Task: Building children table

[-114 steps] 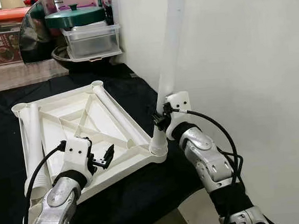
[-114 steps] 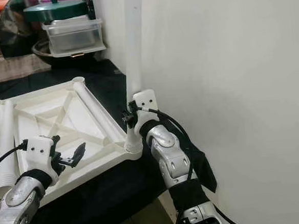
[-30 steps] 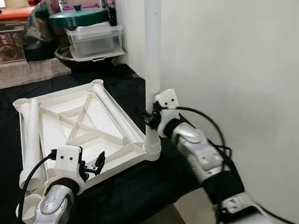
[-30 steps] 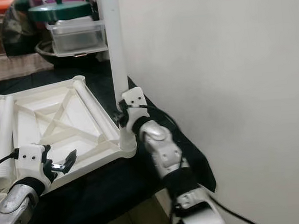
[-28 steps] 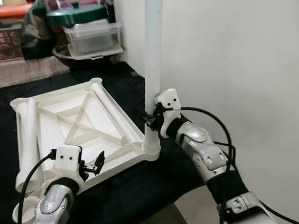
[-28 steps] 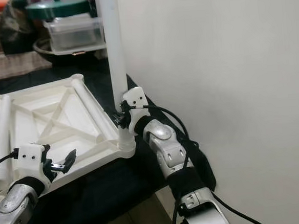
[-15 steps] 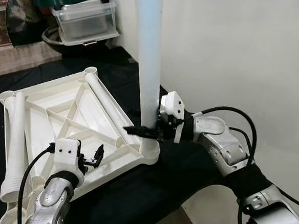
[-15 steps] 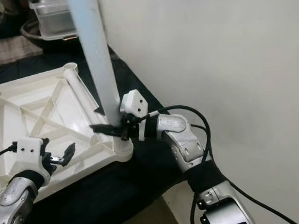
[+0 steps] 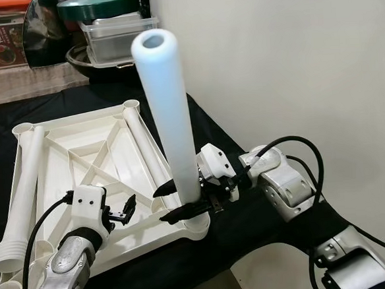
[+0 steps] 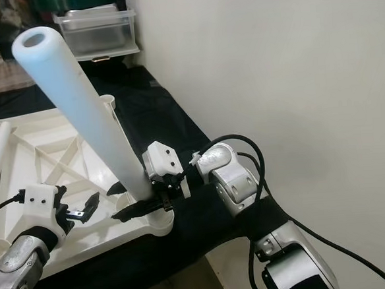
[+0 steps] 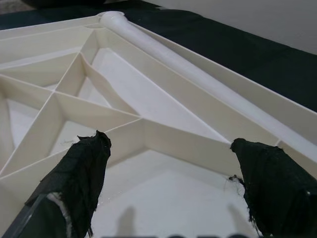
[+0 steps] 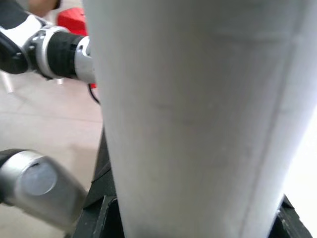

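A white plastic table top (image 9: 94, 161) lies upside down on a black cloth. A white tube leg (image 9: 167, 113) stands in its near right corner socket (image 9: 195, 227) and leans toward me. My right gripper (image 9: 172, 201) is shut on the leg's base from the right side; the leg's surface looms close in the right wrist view (image 12: 198, 124). My left gripper (image 9: 122, 210) hovers open just above the table top's near ribs (image 11: 124, 129), with its fingertips (image 11: 84, 168) wide apart. Two more legs lie on the table top, one along its left edge (image 9: 21, 196) and one along its right edge (image 9: 146, 144).
A white wall (image 9: 292, 58) rises close on the right, beside the cloth's edge. At the back stand clear plastic boxes (image 9: 115, 37) under a green lid (image 9: 97, 5). The cloth's front edge (image 9: 188, 277) drops off near my arms.
The leg has tipped from upright to leaning toward me. My right gripper has moved and turned to hold it from the side at its base. The camera has shifted; the left gripper has hardly moved.
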`<state>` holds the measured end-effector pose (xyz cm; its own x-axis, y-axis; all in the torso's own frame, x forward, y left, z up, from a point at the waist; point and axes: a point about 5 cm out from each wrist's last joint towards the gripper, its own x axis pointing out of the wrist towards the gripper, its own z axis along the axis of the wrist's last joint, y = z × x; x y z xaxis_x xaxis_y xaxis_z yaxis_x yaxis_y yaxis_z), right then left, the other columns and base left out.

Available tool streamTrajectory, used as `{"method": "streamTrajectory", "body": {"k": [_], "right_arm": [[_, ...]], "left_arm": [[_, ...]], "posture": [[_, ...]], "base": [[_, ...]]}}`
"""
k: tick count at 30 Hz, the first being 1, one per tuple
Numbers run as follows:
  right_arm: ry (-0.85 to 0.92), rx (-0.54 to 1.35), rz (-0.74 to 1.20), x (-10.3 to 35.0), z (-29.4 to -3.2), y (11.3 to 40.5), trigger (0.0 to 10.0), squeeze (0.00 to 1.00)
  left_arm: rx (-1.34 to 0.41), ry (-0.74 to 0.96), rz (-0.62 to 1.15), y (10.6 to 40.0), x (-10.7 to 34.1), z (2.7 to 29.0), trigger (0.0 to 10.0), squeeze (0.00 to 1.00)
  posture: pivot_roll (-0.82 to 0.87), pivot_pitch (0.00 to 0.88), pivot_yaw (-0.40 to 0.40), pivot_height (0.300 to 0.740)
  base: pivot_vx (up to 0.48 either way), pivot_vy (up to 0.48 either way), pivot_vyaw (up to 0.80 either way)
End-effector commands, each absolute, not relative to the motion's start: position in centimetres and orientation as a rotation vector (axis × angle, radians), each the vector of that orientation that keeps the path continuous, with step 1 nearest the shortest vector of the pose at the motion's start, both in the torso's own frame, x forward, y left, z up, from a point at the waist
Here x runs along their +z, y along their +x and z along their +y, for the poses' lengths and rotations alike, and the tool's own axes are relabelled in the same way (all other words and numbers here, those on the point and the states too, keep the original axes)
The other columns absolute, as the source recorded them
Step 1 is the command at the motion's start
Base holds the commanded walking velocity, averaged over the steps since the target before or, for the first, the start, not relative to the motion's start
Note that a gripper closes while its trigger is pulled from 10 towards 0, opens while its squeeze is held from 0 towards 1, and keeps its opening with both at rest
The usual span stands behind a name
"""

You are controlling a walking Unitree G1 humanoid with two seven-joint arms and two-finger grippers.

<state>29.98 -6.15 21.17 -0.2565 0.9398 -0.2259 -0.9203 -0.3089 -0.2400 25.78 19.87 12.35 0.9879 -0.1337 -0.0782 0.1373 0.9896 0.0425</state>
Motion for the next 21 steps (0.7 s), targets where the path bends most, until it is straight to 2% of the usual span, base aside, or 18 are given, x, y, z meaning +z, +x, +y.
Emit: {"method": "streamTrajectory", "body": {"k": [1, 10, 13, 17, 19, 20, 21], "right_arm": [[-0.308, 1.921, 0.047, 19.6, -5.9, 29.7, 10.0, 0.0], [-0.245, 1.916, 0.096, 19.3, -5.5, 30.7, 10.0, 0.0], [-0.18, 1.841, 0.097, 19.2, -5.1, 31.5, 10.0, 0.0], [-0.18, 1.841, 0.097, 19.2, -5.1, 31.5, 10.0, 0.0], [-0.146, 1.769, 0.087, 19.1, -4.9, 32.1, 10.0, 0.0], [-0.101, 1.641, 0.063, 18.7, -4.6, 32.7, 10.0, 0.0], [-0.101, 1.641, 0.063, 18.7, -4.6, 32.7, 10.0, 0.0]], "left_arm": [[-0.136, 0.045, 0.089, 25.5, 12.2, 19.9, 10.0, 0.0], [-0.128, 0.039, 0.094, 25.3, 12.0, 19.9, 10.0, 0.0], [-0.126, 0.032, 0.098, 25.3, 11.9, 19.9, 10.0, 0.0], [-0.126, 0.032, 0.098, 25.3, 11.9, 19.9, 10.0, 0.0], [-0.124, 0.029, 0.1, 25.2, 11.8, 19.8, 10.0, 0.0], [-0.118, 0.024, 0.103, 25.1, 11.8, 19.8, 10.0, 0.0], [-0.118, 0.024, 0.103, 25.1, 11.8, 19.8, 10.0, 0.0]], "posture": [[0.08, 0.0, -0.089, 0.74], [0.08, 0.0, -0.099, 0.74], [0.08, 0.0, -0.1, 0.74], [0.08, 0.0, -0.1, 0.74], [0.08, 0.0, -0.101, 0.74], [0.07, 0.0, -0.1, 0.74], [0.07, 0.0, -0.1, 0.74]], "base": [[0.0, 0.0, 0.0], [0.0, 0.0, 0.0], [0.0, 0.0, 0.0], [0.0, 0.0, 0.0], [0.0, 0.0, 0.0], [0.0, 0.0, 0.0], [0.0, 0.0, 0.0]]}}
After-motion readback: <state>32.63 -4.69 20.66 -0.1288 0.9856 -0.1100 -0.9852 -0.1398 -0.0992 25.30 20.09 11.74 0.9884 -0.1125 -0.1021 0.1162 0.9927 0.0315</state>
